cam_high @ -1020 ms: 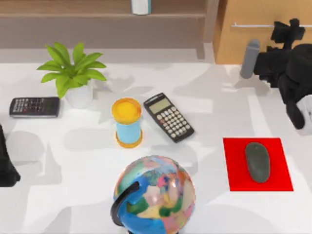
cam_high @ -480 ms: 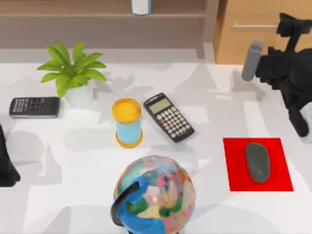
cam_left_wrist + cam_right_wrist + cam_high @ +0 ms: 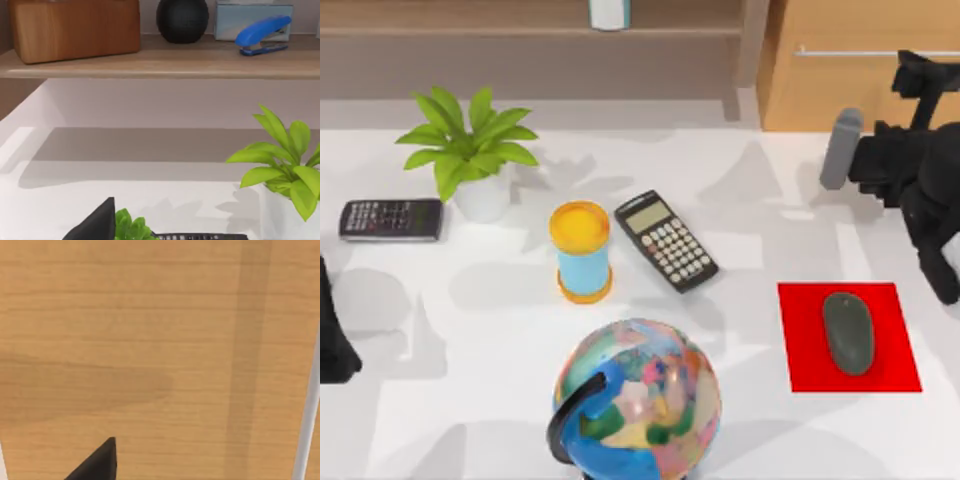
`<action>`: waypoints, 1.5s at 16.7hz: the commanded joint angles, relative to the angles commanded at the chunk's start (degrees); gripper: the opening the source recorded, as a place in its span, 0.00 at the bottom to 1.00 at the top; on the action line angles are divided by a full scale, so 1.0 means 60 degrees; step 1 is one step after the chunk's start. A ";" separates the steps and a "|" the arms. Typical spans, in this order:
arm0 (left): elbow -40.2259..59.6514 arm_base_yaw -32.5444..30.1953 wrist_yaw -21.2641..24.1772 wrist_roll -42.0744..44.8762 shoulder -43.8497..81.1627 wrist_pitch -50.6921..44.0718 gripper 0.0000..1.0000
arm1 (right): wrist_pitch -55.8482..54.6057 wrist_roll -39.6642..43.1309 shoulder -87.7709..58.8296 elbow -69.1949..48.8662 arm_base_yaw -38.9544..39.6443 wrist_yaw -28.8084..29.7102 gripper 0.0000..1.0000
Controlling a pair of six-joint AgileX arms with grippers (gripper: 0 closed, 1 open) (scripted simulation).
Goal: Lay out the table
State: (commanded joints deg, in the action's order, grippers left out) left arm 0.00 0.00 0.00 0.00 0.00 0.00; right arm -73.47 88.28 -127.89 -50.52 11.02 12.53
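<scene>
R arm sits at upper right of the top view, its right hand [image 3: 920, 75] raised in front of the light-wood cabinet [image 3: 850, 60], near the bar handle [image 3: 860, 51]; finger state: cannot tell. L arm parked at left edge, mid-height. White bench [image 3: 450, 400] spans the whole lower frame, carrying globe [image 3: 638, 398], mouse [image 3: 848, 332] on red mat [image 3: 850, 337], 2 calculators.

Risk (est.): hand approaches the handle off-axis, so fingers strike the cabinet face or slip off the bar; arm sweep may clip the mouse.

Right arm [image 3: 920, 180]: matte black, blocky segmented links, one grey cylindrical section. Left arm [image 3: 332, 340]: black, smooth. Black wedge-shaped finger [image 3: 97, 462].
</scene>
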 joint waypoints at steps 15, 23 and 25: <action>0.0000 0.0000 0.0000 0.0000 0.0000 0.0000 1.00 | 0.2091 -0.5978 -0.0066 -0.2638 0.4071 0.2146 1.00; 0.0000 0.0000 0.0000 0.0000 0.0000 0.0000 1.00 | 0.5525 -1.1945 -0.1113 -0.7127 0.5045 0.4383 1.00; 0.0000 0.0000 0.0000 0.0000 0.0000 0.0000 1.00 | 0.6213 -1.3091 -0.1335 -0.8090 0.5154 0.4803 1.00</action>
State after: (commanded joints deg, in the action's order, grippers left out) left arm 0.00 0.00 0.00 0.00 0.00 0.00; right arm -36.20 9.73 -135.90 -99.06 41.94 41.35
